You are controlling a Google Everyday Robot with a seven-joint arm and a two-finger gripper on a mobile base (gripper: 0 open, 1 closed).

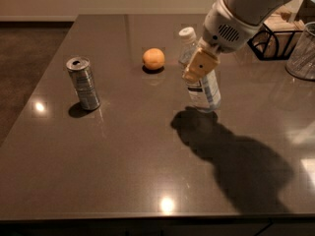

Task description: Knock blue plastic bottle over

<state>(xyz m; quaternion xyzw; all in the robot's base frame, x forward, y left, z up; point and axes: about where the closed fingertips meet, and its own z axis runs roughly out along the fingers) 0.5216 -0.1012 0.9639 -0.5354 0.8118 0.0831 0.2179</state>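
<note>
Dark glossy table (123,171), dim room; blue plastic bottle (204,90) right of centre, tilted, cap leaning left toward the orange (153,59); gripper (201,65) against its upper half from the right, spread or closed I cannot tell; I judge a leftward push topples it.

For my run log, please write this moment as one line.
gripper: at bottle | bottle: tilted, base just off table | can: upright | orange: left of bottle

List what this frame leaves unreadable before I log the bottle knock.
- Camera view: the gripper, at the blue plastic bottle's shoulder, covers its upper body.
- Bottle label text: too small.
- Wire rack: partly behind the arm.
- Clear container: cut by right edge.
</note>
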